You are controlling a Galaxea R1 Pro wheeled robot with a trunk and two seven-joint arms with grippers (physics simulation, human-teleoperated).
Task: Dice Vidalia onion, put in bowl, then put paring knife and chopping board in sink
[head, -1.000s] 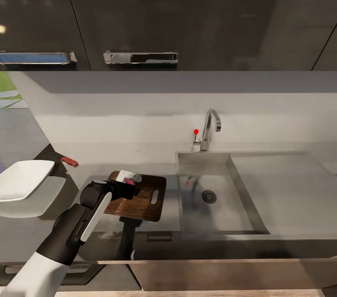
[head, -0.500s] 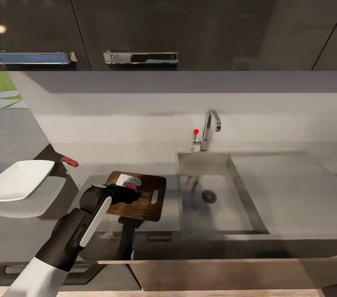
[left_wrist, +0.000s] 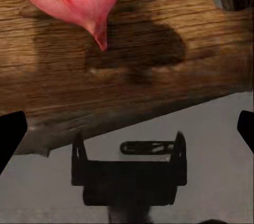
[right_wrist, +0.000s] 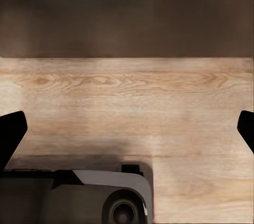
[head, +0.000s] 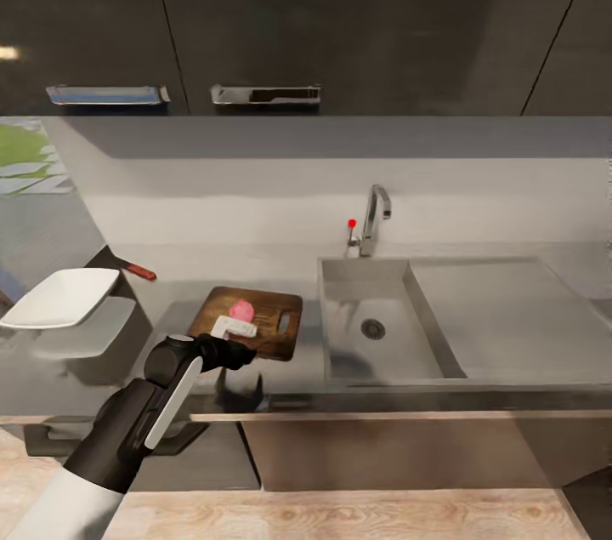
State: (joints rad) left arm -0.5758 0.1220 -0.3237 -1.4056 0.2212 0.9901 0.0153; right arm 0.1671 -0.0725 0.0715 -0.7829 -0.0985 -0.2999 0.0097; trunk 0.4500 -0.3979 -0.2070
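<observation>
On the chopping board (head: 272, 327) lies the Vidalia onion (head: 242, 309), pink and pointed. The left end effector (left_wrist: 127, 134) hangs just off the board's near edge, jaws spread wide and holding nothing. The right end effector (right_wrist: 127, 128) is also wide open and empty, hanging low over the pale wooden floor (right_wrist: 137, 102).

Dicing looks to be the step at hand, and that needs the paring knife (head: 141, 272), which lies well apart from the board, near the wall behind the bowl (head: 59, 298). The left arm is nearer to it. Taking the knife by its red handle, with the blade pointing away, should keep the cut controllable. The round onion may roll under the edge, so a straight, slow press is safer.

The bench (head: 510, 370) is glossy grey and probably slick. The steel sink (head: 344, 344) sits just beside the board, under an angular faucet (head: 375, 217), with dark cabinets (head: 340, 13) above
</observation>
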